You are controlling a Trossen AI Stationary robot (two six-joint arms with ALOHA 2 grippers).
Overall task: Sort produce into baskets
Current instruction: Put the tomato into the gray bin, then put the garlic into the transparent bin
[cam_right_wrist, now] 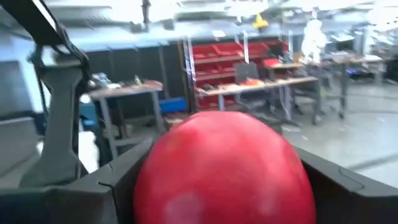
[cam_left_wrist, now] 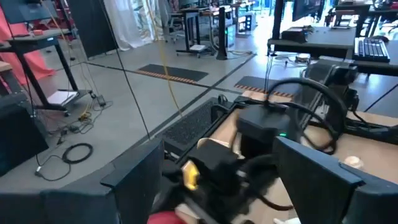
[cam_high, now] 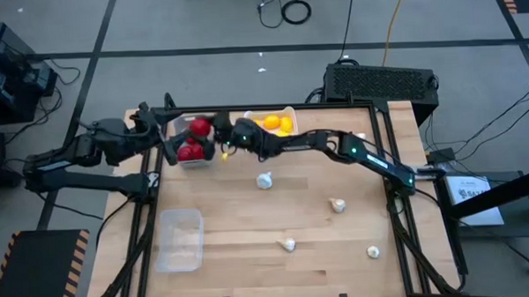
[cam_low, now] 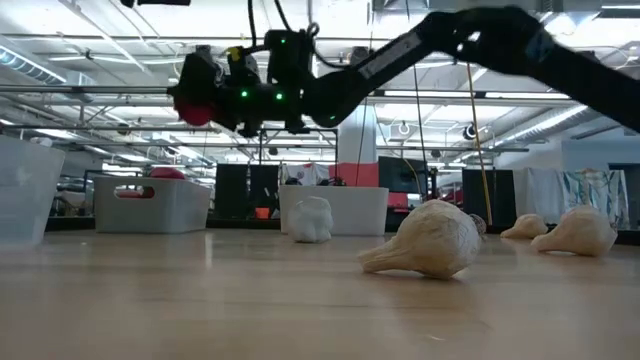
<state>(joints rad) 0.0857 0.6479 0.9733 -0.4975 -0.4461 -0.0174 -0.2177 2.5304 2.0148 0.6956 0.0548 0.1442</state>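
Observation:
My right gripper [cam_high: 204,129] reaches from the table's right and is shut on a red tomato [cam_right_wrist: 224,168], held above the grey basket [cam_high: 193,160]. The low view shows this tomato [cam_low: 195,105] high over the grey basket [cam_low: 150,205]. Another tomato [cam_high: 190,151] lies in that basket. My left gripper [cam_high: 163,139] is open and empty beside the basket's left end. Yellow fruits [cam_high: 277,123] lie in the white basket [cam_high: 289,111]. The clear basket [cam_high: 181,240] stands at the near left. Garlic bulbs [cam_high: 264,179] [cam_high: 337,204] [cam_high: 287,245] lie on the table. My right gripper pinches the red tomato by its two opposite sides [cam_right_wrist: 146,180] between its two fingers [cam_right_wrist: 118,186]. The fingers come roughly level from the table's right. The tomato is lifted clear, well above the grey basket.
Another garlic bulb [cam_high: 372,250] lies near the front right. A black box [cam_high: 381,81] stands behind the table's far edge. In the low view a garlic bulb [cam_low: 430,240] lies close in front. Bare wood shows in the table's middle [cam_high: 249,215].

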